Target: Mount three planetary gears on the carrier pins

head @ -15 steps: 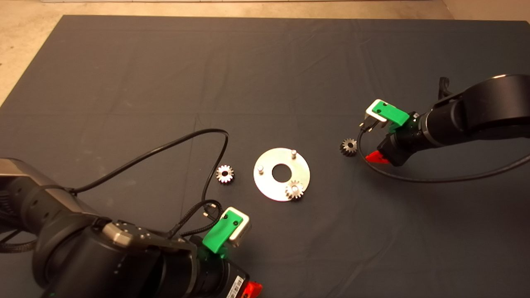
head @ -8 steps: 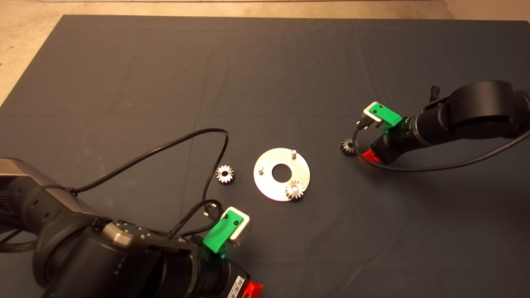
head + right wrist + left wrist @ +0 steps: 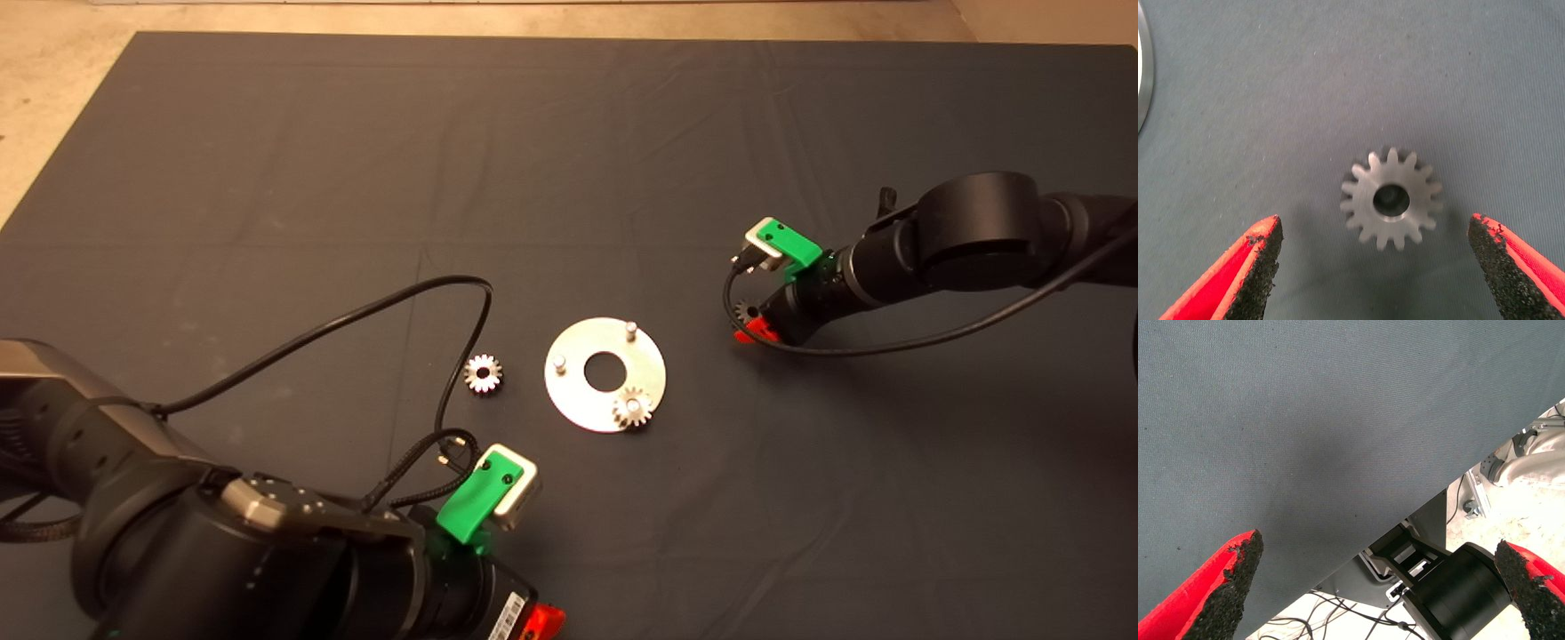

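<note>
A shiny round disc (image 3: 582,404) lies mid-mat with two bare carrier pins (image 3: 630,329) (image 3: 559,363); its third pin carries a planetary gear (image 3: 632,407). A second gear (image 3: 483,373) lies flat on the mat left of the disc. Right of the disc rests a third gear (image 3: 743,311), half covered by my right gripper (image 3: 751,331). In the right wrist view this gear (image 3: 1391,199) lies flat between the open red fingers (image 3: 1251,273), gripper (image 3: 1375,223) not touching it. My left gripper (image 3: 538,622) is parked at the lower left edge, open (image 3: 1379,539) and holding nothing.
A black cable (image 3: 356,316) loops over the mat left of the loose gear. The disc's rim (image 3: 1143,73) shows at the edge of the right wrist view. Beyond the mat's edge, the left wrist view shows the robot base (image 3: 1458,580) and wires.
My right gripper has moved left and lower, from beside the right-hand gear to over it, open fingers now straddling it. The left arm, disc and other gears have not moved.
</note>
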Motion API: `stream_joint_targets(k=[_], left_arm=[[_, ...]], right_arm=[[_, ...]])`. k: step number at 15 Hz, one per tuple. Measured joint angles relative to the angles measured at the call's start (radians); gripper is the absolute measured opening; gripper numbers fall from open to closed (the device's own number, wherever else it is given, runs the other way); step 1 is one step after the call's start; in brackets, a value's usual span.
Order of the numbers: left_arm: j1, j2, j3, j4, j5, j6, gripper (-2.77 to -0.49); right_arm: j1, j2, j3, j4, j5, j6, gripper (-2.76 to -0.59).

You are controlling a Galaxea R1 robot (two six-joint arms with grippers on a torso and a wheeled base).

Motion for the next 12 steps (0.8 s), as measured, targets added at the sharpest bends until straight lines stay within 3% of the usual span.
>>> stream_joint_targets(k=[10, 11, 12], left_arm=[[0.0, -0.001, 0.0, 0.0, 0.0, 0.0, -0.76], [0.0, -0.001, 0.0, 0.0, 0.0, 0.0, -0.76], [0.0, -0.001, 0.0, 0.0, 0.0, 0.0, -0.76]], right_arm=[[-0.001, 0.006, -0.054, 0.001, 0.001, -0.032, -1.31], [-0.003, 0.006, -0.054, 0.001, 0.004, -0.032, -1.31], [-0.007, 0.007, -0.06, 0.001, 0.016, -0.032, -1.31]])
